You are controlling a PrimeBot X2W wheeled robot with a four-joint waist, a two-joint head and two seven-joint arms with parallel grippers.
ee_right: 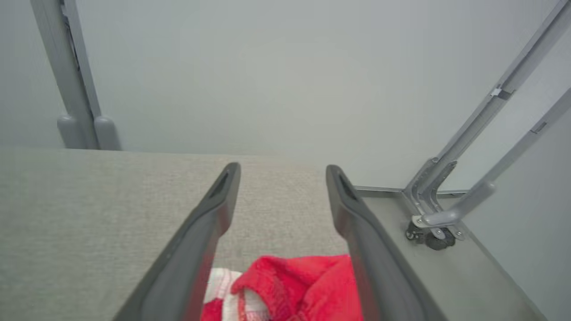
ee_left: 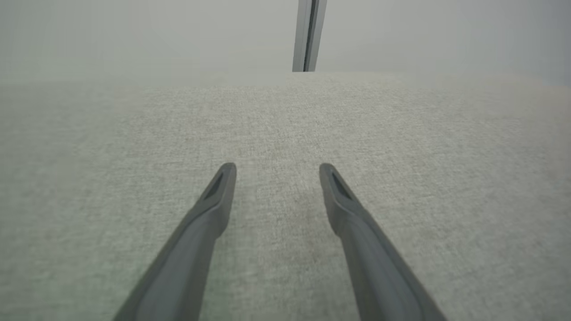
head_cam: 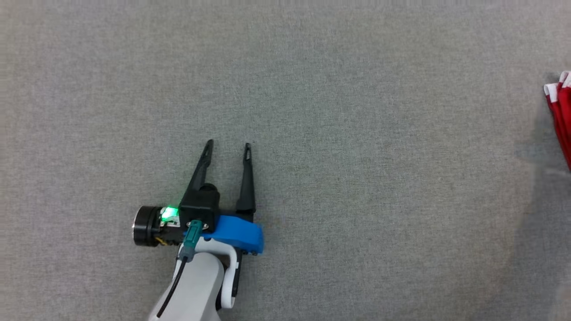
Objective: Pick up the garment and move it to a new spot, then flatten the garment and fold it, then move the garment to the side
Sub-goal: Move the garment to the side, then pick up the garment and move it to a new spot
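The garment (head_cam: 561, 118), red with white trim, lies bunched at the far right edge of the grey cloth table (head_cam: 357, 111) in the head view. In the right wrist view the garment (ee_right: 303, 285) sits on the table low between the two spread fingers of my right gripper (ee_right: 282, 171), which is open and does not pinch it. My left gripper (head_cam: 228, 146) hovers over bare table at the lower middle of the head view, open with nothing between its fingers. The left wrist view shows the left gripper (ee_left: 276, 168) over plain grey cloth.
A grey metal frame with a small caster wheel (ee_right: 435, 238) stands just past the table's right end. An upright grey post (ee_right: 71, 80) rises behind the table's far edge, and a post (ee_left: 308, 35) also stands in the left wrist view.
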